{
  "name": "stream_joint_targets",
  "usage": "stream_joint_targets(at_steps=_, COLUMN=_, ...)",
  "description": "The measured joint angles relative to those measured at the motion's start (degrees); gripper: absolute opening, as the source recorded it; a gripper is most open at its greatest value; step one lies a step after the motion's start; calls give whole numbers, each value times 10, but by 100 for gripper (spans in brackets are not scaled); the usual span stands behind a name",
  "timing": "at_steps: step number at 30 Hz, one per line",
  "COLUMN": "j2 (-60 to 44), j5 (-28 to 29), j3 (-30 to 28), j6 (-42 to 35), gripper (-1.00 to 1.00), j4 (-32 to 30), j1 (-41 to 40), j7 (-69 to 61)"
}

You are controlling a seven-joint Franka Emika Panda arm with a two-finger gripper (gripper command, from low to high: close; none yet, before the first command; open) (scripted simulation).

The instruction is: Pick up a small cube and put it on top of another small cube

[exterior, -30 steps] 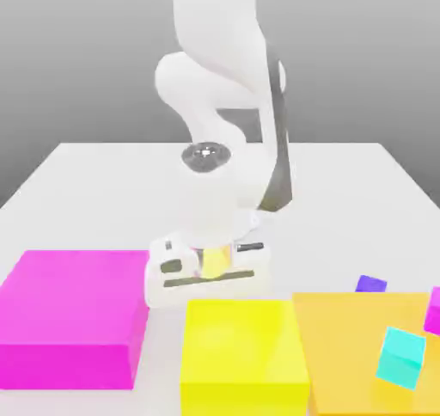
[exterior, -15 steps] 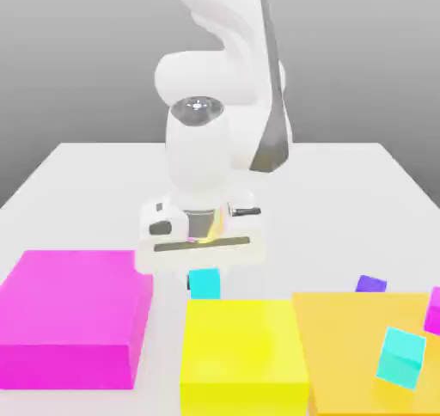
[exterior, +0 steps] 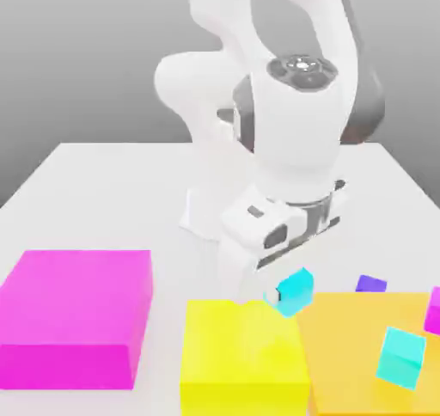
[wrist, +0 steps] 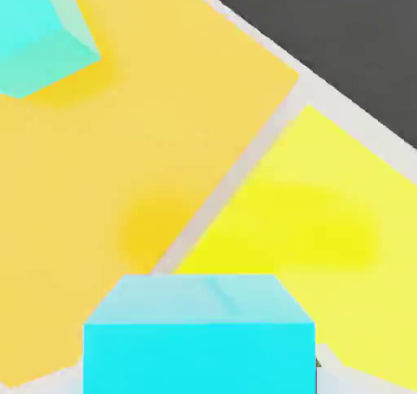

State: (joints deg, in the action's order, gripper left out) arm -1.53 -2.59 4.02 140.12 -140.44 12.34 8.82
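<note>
The small cube [exterior: 297, 289], plain sky-cyan, hangs tilted in my gripper [exterior: 287, 293], which is shut on it. It hovers over the seam between the big yellow block [exterior: 243, 354] and the big orange block [exterior: 352, 345]. In the hand view the small cube [wrist: 199, 335] sits between the jaws, with the orange block [wrist: 122, 156] and the yellow block [wrist: 326, 221] below it. A greener turquoise cube [exterior: 401, 357] lies tilted on the orange block, towards the exterior view's right; it is the turquoise cube [wrist: 41, 34] in the hand view.
A big magenta block [exterior: 76, 315] stands at the exterior view's left on the white table [exterior: 103, 191]. A small purple cube [exterior: 371, 283] lies behind the orange block. A magenta piece [exterior: 434, 309] shows at the right edge. The arm's base [exterior: 206, 208] rises behind the blocks.
The gripper rose from the table behind the yellow block with the small cube in it. It swung to the exterior view's right, over the yellow-orange seam. The cube now hangs tilted.
</note>
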Motion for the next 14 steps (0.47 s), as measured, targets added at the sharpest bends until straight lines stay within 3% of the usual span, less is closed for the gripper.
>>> stream_joint_targets(at_steps=5, j2=-37, j5=38, j3=32, j6=-20, gripper=-100, j4=90, j1=52, j7=-86)
stream_joint_targets(at_steps=9, j2=-99, j5=51, j3=38, j6=37, gripper=-100, j4=80, j1=67, j7=-89)
stream_joint_targets(at_steps=10, j2=-117, j5=55, j3=36, j6=56, gripper=100, j4=77, j1=69, j7=-86)
stream_joint_targets(at_steps=14, j2=-117, j5=55, j3=36, j6=56, gripper=100, j4=77, j1=69, j7=-86)
